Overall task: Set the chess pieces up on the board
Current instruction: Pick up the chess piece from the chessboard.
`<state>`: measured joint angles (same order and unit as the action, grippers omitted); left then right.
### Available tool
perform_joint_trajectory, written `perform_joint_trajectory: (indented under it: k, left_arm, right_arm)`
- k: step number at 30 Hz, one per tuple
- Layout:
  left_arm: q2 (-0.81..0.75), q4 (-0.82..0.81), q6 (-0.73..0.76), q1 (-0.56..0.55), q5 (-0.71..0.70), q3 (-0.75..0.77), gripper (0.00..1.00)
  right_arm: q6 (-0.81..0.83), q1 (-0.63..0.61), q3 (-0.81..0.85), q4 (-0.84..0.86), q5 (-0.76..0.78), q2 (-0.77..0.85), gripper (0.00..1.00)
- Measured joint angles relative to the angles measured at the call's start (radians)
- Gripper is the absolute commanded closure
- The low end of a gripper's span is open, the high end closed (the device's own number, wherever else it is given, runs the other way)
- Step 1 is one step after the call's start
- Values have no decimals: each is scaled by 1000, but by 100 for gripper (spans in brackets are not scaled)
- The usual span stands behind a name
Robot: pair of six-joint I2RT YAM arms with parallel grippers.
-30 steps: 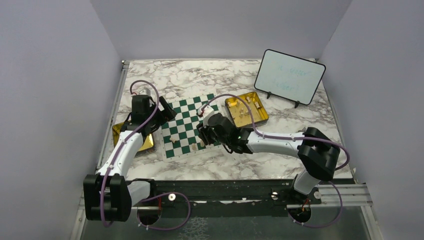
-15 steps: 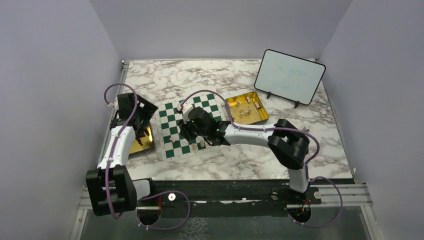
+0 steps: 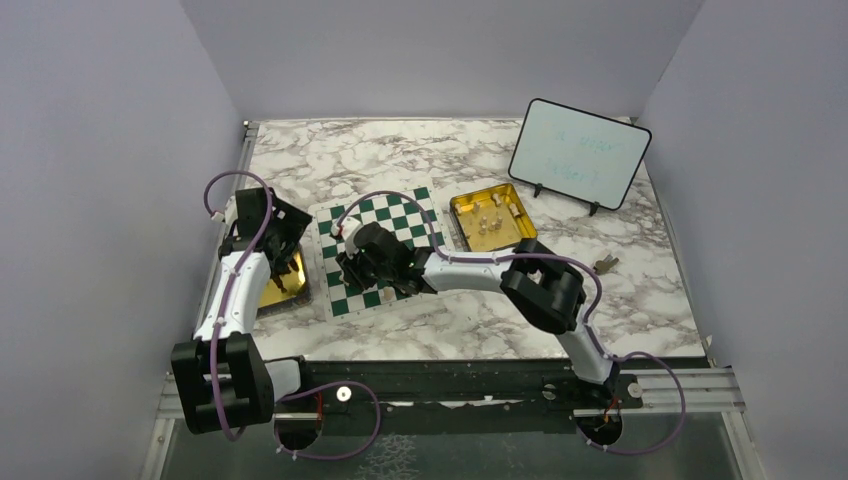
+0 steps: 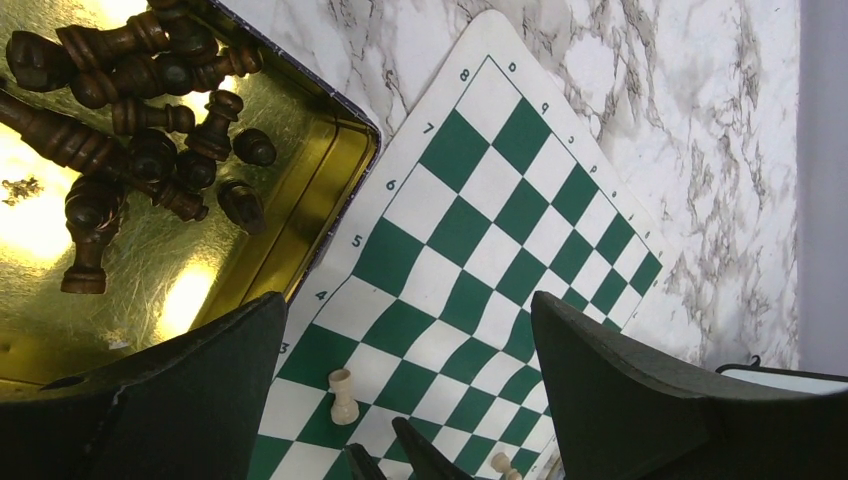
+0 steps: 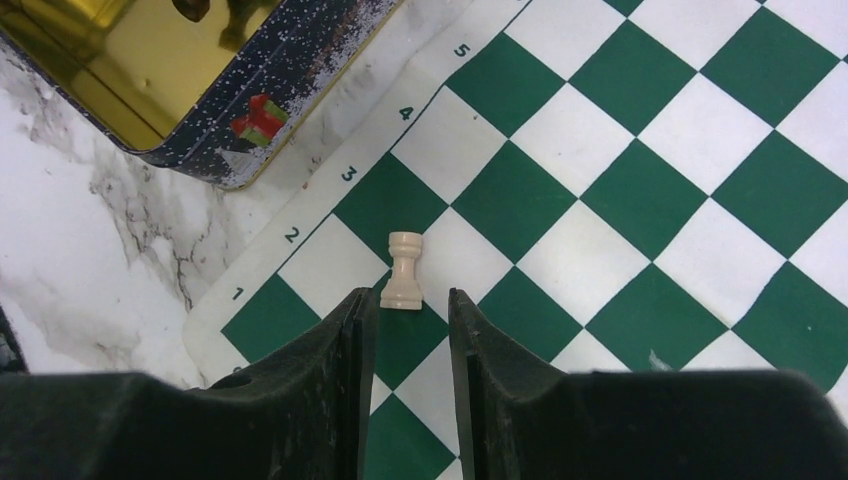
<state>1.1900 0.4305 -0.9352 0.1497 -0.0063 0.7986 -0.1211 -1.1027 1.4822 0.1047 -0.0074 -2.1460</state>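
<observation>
Cream and on its side, a rook (image 5: 404,270) lies on the board (image 5: 620,200) just ahead of the right pincer (image 5: 410,305), its foot about level with the fingertips and in line with the gap. The jaws are narrow yet wider than the rook, and neither the left finger (image 5: 345,380) nor its twin seems to press it, so nothing is held. Left of the tips runs the numbered border, with the corner square by the 1 beside the left finger. Further ahead and left, a gold tin (image 5: 290,80) sits on the marble table (image 5: 90,250).

If the rook belongs on that corner, the grip should close squarely and low on its waist, lift clear, then set it down centred.

The left pincer (image 4: 408,315) gapes wide and empty over the board's edge, with dark pieces (image 4: 130,110) to its left.
</observation>
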Motion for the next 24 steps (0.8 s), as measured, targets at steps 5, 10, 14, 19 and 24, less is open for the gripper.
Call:
perform_joint_trajectory:
  k: [5,10,14,19,24]
  left_arm:
    - [8,28,-2,0,-3,19,8]
    - [8,30,-3,0,-3,21,9]
    - [8,34,-3,0,-3,21,9]
    - [8,39,-3,0,-2,21,10]
    - [8,44,-2,0,-2,21,11]
  right_arm:
    - [18,-1,24,-11,-2,-30,65]
    - [31,-2,25,-16,-9,-44,66]
    - [42,-5,42,-23,-16,-65,66]
    - [45,-11,45,-30,-18,-76,66]
    - [55,-13,45,-32,-18,-81,68]
